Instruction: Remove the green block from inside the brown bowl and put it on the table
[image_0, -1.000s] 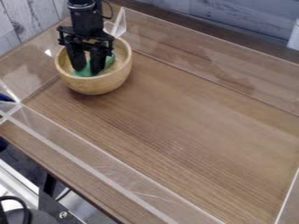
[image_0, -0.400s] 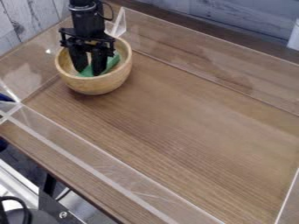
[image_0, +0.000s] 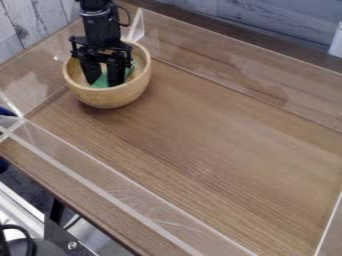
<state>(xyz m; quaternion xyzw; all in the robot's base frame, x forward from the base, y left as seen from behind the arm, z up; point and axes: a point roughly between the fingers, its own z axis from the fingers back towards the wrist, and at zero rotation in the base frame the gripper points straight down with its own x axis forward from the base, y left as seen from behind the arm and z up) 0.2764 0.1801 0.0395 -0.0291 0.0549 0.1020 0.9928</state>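
Inside brown bowl (image_0: 107, 82) on bench (image_0: 201, 150), hand (image_0: 100, 74) pinching green block (image_0: 110, 72): likely light, rigid, smooth-faced, best gripped across its narrow flat sides.

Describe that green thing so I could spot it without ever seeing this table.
Find the wooden bowl at the far left corner of the table. The black gripper reaches down into it, and the green block shows between the fingers, the only bright green thing here.

Soft, even, fairly bright light is cast over the surface (image_0: 201, 150) — pale glare is seen across its far part and along the clear acrylic walls (image_0: 227, 75). Only a faint shadow is thrown beside the brown bowl (image_0: 110, 92). Fine detail is blurred throughout — resolution is low.
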